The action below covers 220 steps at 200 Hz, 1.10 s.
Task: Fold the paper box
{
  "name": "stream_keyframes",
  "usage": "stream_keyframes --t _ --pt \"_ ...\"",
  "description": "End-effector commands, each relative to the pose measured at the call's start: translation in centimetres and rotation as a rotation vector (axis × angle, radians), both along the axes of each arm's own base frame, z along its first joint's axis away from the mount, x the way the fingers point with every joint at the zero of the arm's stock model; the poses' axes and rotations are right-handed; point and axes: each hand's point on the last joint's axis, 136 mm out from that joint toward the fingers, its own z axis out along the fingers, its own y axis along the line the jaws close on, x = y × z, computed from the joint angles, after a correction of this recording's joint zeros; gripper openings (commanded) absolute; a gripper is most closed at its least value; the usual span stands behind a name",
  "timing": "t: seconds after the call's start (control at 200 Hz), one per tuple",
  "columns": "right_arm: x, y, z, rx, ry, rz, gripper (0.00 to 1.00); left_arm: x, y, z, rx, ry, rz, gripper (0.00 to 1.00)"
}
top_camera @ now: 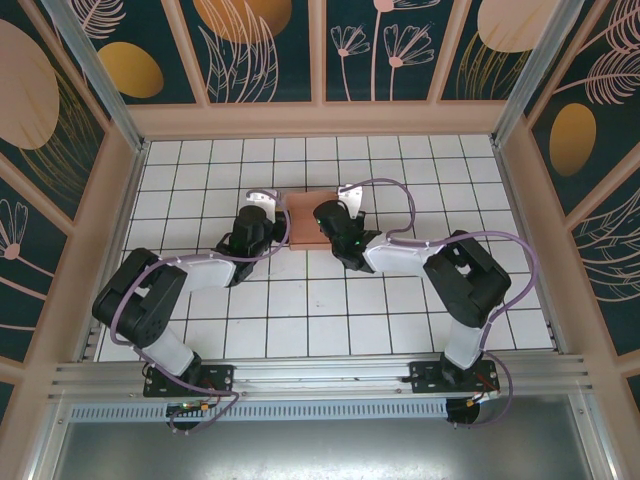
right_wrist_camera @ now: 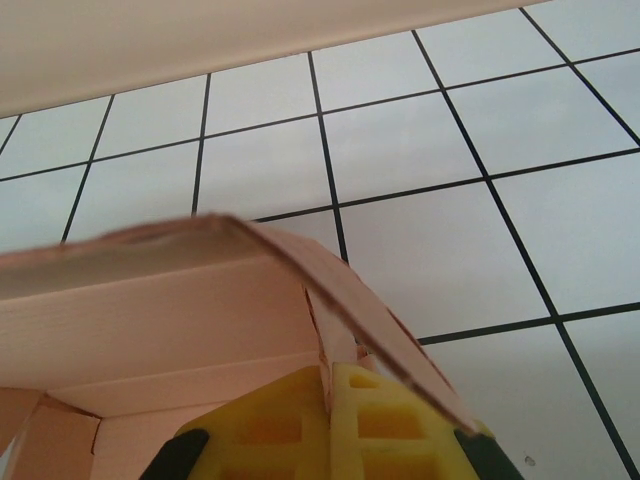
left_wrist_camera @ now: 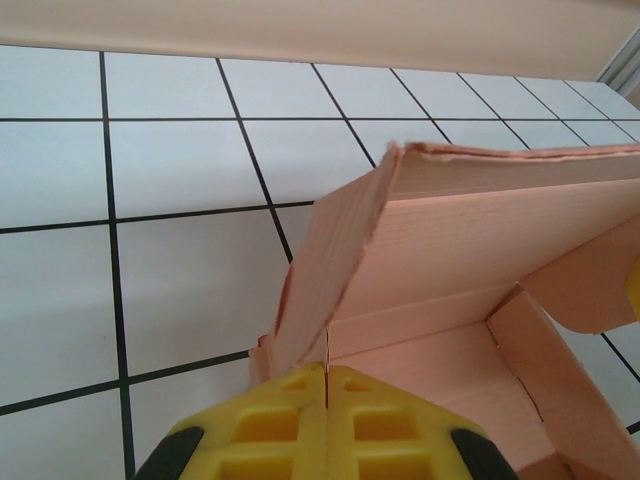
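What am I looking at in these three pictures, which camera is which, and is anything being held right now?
The overhead picture looks down from behind on two robot arms bolted at the near edge of a white tiled table. Between their tips lies the paper box, salmon-pink card, partly folded with flaps up. The other two pictures come from cameras on the wrists; the yellow blocks at the bottom of each belong to that arm's gripper. The left gripper is shut, seemingly pinching a box wall at a corner. The right gripper is shut on another wall, under a flap that curves over it.
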Motion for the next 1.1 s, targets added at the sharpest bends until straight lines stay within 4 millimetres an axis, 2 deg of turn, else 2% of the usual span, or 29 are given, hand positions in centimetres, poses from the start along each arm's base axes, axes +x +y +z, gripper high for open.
stream_keyframes --t 0.0,0.23,0.47,0.886,1.096 --pt "0.0 -0.1 0.6 0.042 -0.037 -0.055 0.00 -0.2 -0.4 -0.3 -0.015 0.003 0.002 0.00" --pt "-0.9 -0.1 -0.2 0.081 -0.042 -0.054 0.00 -0.1 -0.3 -1.1 -0.002 0.011 0.021 0.00" --pt "-1.2 -0.5 0.4 0.108 -0.082 -0.047 0.00 -0.1 -0.5 -1.5 0.005 0.016 0.020 0.00" --pt "-2.4 -0.6 -2.2 0.178 -0.008 -0.038 0.00 -0.2 -0.7 -2.1 0.004 0.024 0.018 0.00" --pt "-2.8 -0.9 -2.7 0.192 -0.024 -0.034 0.00 -0.6 -0.4 -2.6 -0.005 0.031 0.024 0.00"
